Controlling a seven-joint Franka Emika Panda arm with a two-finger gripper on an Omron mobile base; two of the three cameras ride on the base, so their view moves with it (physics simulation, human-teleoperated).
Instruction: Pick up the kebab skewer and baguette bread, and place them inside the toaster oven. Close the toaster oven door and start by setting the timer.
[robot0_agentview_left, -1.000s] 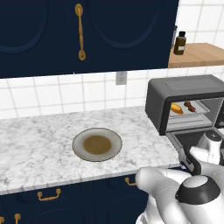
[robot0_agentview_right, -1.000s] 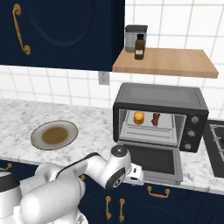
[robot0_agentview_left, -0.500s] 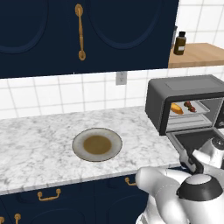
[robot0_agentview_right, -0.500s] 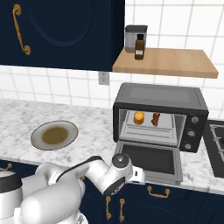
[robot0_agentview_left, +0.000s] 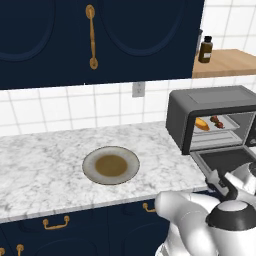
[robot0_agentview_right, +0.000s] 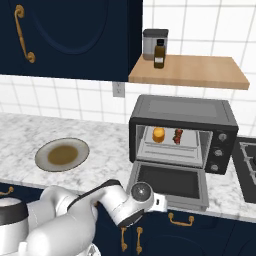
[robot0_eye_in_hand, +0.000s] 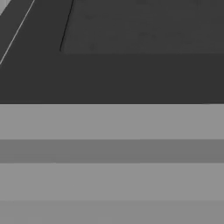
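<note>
The toaster oven (robot0_agentview_right: 182, 111) (robot0_agentview_left: 210, 102) stands on the counter with the toaster oven door (robot0_agentview_right: 170, 181) (robot0_agentview_left: 222, 159) folded down flat. On the wire rack inside lie the orange-yellow baguette bread (robot0_agentview_right: 158, 134) (robot0_agentview_left: 201, 124) and, to its right, the kebab skewer (robot0_agentview_right: 178, 136) (robot0_agentview_left: 217, 121). My gripper (robot0_agentview_right: 160, 202) (robot0_agentview_left: 218, 180) sits low at the front edge of the lowered door, by its left end, jaws wide and holding nothing. The hand view looks closely along the dark door panel (robot0_eye_in_hand: 131, 65).
A round plate (robot0_agentview_right: 39, 161) (robot0_agentview_left: 88, 172) with a brown centre rests on the marble counter left of the oven. A wooden shelf (robot0_agentview_right: 190, 75) above the oven carries a dark bottle (robot0_agentview_right: 159, 54) and a canister. A stovetop (robot0_agentview_right: 248, 162) lies to the right.
My hand has sunk lower and drawn in to the front edge of the open door. The door, bread and skewer have not moved.
</note>
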